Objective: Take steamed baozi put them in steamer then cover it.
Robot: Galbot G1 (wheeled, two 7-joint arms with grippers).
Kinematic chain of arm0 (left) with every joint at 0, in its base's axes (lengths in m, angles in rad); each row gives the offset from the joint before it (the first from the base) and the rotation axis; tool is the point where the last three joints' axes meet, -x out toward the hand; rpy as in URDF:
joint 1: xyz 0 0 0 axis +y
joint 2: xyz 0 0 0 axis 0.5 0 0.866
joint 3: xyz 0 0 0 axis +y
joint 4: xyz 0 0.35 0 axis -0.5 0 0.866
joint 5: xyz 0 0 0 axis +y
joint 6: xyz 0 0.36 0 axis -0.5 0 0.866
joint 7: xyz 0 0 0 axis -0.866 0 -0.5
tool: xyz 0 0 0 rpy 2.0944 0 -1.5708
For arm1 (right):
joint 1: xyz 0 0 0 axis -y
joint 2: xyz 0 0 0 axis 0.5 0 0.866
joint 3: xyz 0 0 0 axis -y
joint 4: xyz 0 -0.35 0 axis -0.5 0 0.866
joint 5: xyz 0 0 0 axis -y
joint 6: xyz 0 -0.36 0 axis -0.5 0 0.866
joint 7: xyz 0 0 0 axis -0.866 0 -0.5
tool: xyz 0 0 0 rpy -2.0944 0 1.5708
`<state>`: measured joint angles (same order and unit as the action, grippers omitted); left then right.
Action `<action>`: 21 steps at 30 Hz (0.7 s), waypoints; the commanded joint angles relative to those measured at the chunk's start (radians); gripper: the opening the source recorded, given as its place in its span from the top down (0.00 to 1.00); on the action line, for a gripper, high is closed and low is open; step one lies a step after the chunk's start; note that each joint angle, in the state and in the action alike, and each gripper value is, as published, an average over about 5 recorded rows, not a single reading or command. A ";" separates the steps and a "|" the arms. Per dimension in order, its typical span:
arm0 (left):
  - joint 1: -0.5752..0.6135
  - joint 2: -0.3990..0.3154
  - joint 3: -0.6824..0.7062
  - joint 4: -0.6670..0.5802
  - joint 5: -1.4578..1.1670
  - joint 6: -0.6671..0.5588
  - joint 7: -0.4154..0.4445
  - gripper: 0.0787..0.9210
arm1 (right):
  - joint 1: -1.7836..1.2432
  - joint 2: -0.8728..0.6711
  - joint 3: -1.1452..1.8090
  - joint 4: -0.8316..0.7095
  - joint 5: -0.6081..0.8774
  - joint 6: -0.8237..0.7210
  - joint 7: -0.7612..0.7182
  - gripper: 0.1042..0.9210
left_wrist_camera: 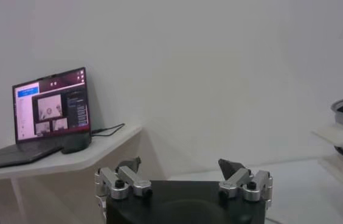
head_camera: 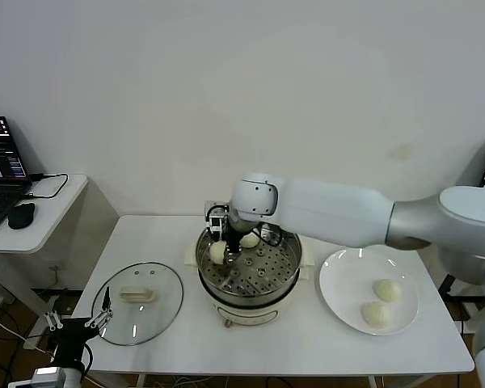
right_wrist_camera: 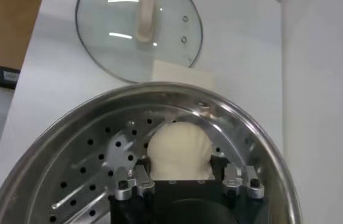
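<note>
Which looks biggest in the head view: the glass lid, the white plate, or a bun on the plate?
1. Round clear glass lid and flat white plate: look about alike, so no ranking between them.
2. Small cream-white bun on the plate: clearly smallest.

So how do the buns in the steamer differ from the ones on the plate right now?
The two buns in the steamer sit on its perforated tray; the two on the white plate lie on a smooth flat surface. One steamer bun has the right end effector at it, with its neighbour behind; the plate buns lie untouched, far from both end effectors. All four are round and cream-white.
</note>
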<state>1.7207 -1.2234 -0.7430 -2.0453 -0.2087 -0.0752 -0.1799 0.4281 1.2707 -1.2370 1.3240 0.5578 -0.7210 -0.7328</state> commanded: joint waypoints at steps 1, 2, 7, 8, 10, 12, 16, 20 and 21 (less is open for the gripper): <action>-0.002 -0.001 0.003 0.004 0.003 -0.001 0.000 0.12 | -0.011 0.022 0.001 -0.021 -0.026 -0.006 -0.024 0.29; -0.003 -0.001 0.004 0.004 0.002 -0.001 0.000 0.12 | -0.001 0.011 0.002 -0.012 -0.030 -0.006 -0.038 0.25; -0.006 0.003 0.001 0.007 -0.002 -0.001 0.000 0.12 | 0.086 -0.093 0.017 0.060 -0.047 0.004 -0.134 0.14; -0.006 0.005 0.000 0.008 -0.002 -0.001 0.000 0.12 | 0.104 -0.120 0.020 0.072 -0.056 0.014 -0.157 0.13; -0.006 0.010 -0.002 0.008 -0.004 -0.001 0.000 0.12 | 0.144 -0.193 0.021 0.106 -0.077 0.046 -0.214 0.12; -0.007 0.014 -0.001 0.008 -0.004 -0.001 0.001 0.12 | 0.183 -0.276 0.018 0.147 -0.099 0.086 -0.268 0.12; -0.012 0.018 0.004 0.007 -0.004 0.001 0.001 0.12 | 0.239 -0.434 0.005 0.239 -0.135 0.178 -0.342 0.12; -0.015 0.018 0.013 0.006 -0.003 0.001 0.002 0.12 | 0.256 -0.610 -0.016 0.316 -0.196 0.279 -0.406 0.12; -0.015 0.018 0.015 0.007 -0.002 0.001 0.002 0.12 | 0.253 -0.654 -0.017 0.328 -0.216 0.302 -0.420 0.12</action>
<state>1.7062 -1.2069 -0.7346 -2.0380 -0.2121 -0.0751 -0.1788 0.5989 0.9602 -1.2400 1.4991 0.4412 -0.5919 -0.9889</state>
